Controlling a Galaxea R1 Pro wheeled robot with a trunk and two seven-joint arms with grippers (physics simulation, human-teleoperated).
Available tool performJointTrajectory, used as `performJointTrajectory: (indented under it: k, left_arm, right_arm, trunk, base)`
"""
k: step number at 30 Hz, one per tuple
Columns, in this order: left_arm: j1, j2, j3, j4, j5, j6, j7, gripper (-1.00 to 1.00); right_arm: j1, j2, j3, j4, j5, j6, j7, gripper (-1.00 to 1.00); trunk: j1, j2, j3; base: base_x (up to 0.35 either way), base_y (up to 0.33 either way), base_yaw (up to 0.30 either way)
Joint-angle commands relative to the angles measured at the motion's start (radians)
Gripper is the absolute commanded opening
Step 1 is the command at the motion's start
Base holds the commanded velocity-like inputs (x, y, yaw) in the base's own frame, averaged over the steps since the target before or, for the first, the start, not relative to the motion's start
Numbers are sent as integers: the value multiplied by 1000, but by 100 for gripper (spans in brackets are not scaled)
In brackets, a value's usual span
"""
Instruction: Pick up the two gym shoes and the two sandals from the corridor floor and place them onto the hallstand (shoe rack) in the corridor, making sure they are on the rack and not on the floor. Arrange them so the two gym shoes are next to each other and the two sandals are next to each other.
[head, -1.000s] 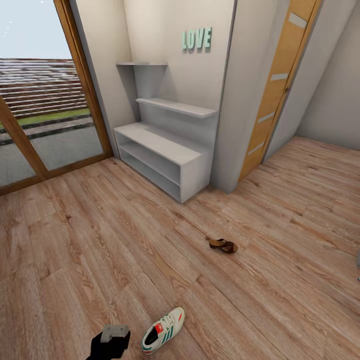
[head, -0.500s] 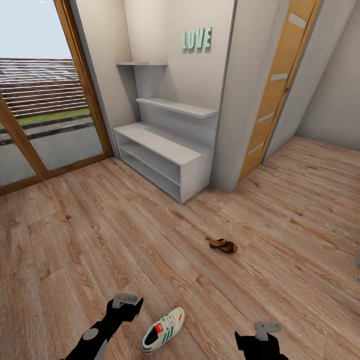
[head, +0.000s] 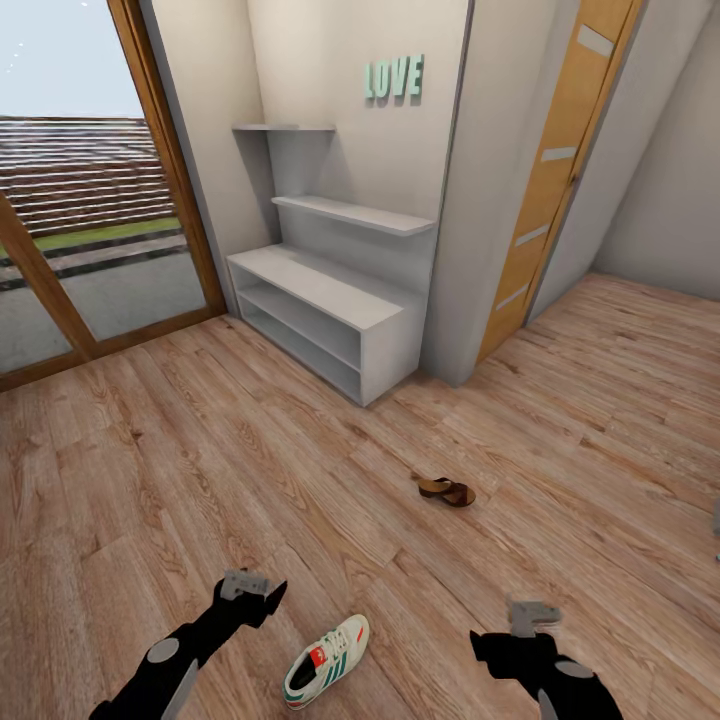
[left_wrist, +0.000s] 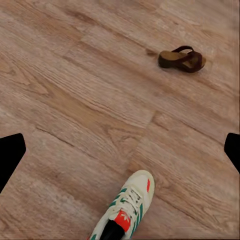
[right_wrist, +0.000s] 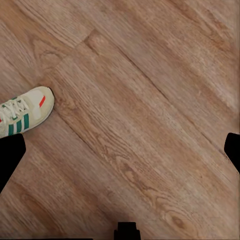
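Gym shoe (head: 327, 660) lay on the corridor floor (head: 200, 470), well short of the hallstand (head: 330, 320); one sandal (head: 447, 490) lay between them. Left claw (head: 247, 584) and right claw (head: 532, 615) hovered either side of the shoe, both spread wide, gripping nothing.

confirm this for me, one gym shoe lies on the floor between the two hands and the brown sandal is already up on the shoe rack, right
Not quite. The gym shoe does lie on the floor between the left hand and the right hand, but the sandal is on the floor too, well short of the shoe rack. The head view shows it.
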Motion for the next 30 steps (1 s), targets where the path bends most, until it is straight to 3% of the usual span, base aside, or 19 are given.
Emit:
performJointTrajectory:
  k: [1, 2, 3, 4, 8, 14, 30]
  left_arm:
    - [-1, 8, 2, 0, 0, -3, -23, 100]
    - [-2, 14, 3, 0, 1, -3, -30, 100]
    - [-3, 55, 5, 0, 8, -3, -49, 100]
    - [-3, 74, 6, 1, 10, -4, -53, 100]
    - [-2, 111, 6, 3, 8, -4, -87, 100]
    - [2, 118, -3, 3, 2, -4, -156, 100]
    - [2, 118, -3, 1, 0, -4, -157, 100]
  right_arm:
    - [-16, 0, 0, -9, 0, 15, 1, 100]
    - [-26, 0, 0, -11, 0, 19, 1, 100]
    - [-76, 0, 0, -17, -1, 44, 1, 100]
    - [-92, 0, 0, -19, -1, 59, 1, 100]
    - [-116, 0, 1, -24, 0, 113, 2, 100]
    - [-120, 1, 1, -25, 0, 126, 4, 100]
    - [-120, 6, 4, -23, 0, 126, 3, 100]
  trunk:
    - [0, 0, -1]
    - [0, 0, -1]
    - [0, 0, -1]
    - [0, 0, -1]
    - [0, 0, -1]
    - [0, 0, -1]
    - [0, 0, -1]
  base:
    - [0, 0, 0]
    - [0, 0, 0]
    - [0, 0, 0]
    - [0, 0, 0]
    - [0, 0, 0]
    - [0, 0, 0]
    - [0, 0, 0]
